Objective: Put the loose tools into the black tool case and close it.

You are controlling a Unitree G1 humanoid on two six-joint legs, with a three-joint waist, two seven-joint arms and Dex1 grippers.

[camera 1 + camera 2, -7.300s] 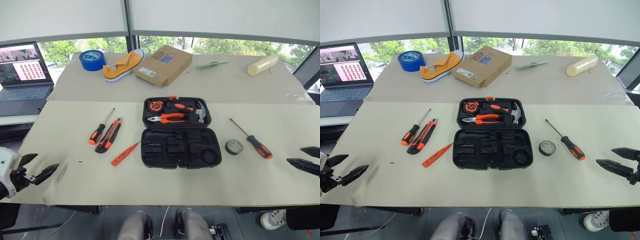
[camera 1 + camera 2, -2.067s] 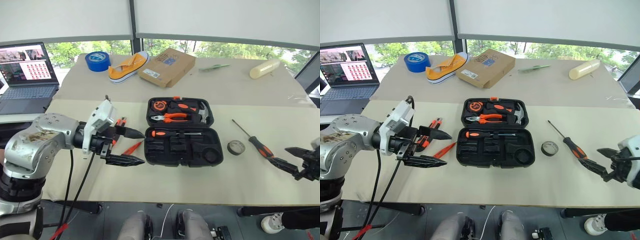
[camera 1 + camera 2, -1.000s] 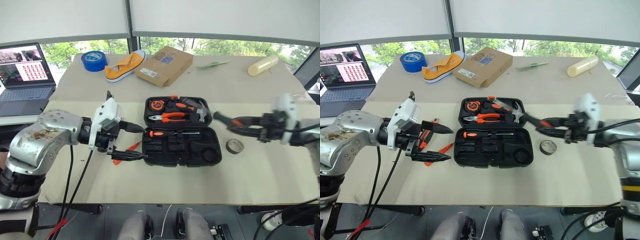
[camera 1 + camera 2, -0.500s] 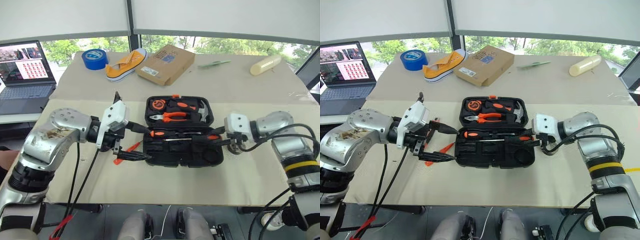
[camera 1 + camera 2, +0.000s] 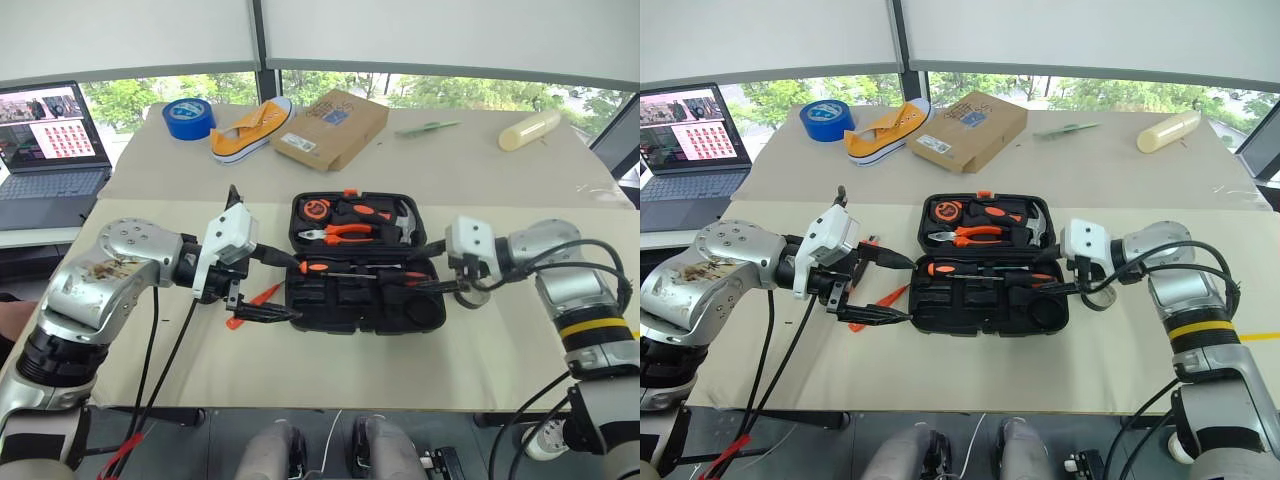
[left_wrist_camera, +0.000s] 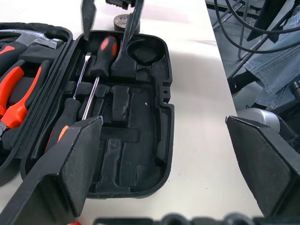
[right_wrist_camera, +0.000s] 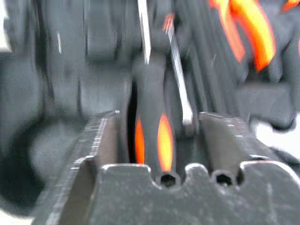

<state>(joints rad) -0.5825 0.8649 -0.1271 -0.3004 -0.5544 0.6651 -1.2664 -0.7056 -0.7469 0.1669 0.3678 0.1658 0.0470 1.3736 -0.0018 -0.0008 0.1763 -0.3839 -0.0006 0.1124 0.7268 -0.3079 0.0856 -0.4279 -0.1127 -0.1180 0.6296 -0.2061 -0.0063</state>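
Black tool case (image 5: 362,305) lies open mid-table (image 5: 330,375), lid half w/ pliers (image 5: 340,235) + hammer (image 5: 402,218) on the far side. Two screwdrivers sit in the near half: one (image 5: 345,267) along the back slot, handle toward robot's left; second (image 6: 102,52) beside it, handle toward robot's right, lying between the right hand's fingers.

Right hand (image 5: 1052,272) is over the case's right end, fingers spread either side of that handle and not pinching it in the wrist view, so prob. just let go. Left hand (image 5: 280,285) hangs wide open, nothing in it, at the case's left edge.

Loose on the table: slim orange tester (image 5: 252,305) under the left hand; utility knife mostly hidden behind left arm; grey tape roll (image 6: 121,19) just beyond the case's right end.

Handling (judgement): tools light + stiff. Rubbery handles should grip ok; take each at mid-handle, not the thin slick shaft. The tester is thin and flat on the table, so it needs a low pinch across the body. Tape roll: pinch the rim wall. The case is hard plastic, and the lid, loaded w/ pliers + hammer, is prob. the heavier half, so push it from its far edge.
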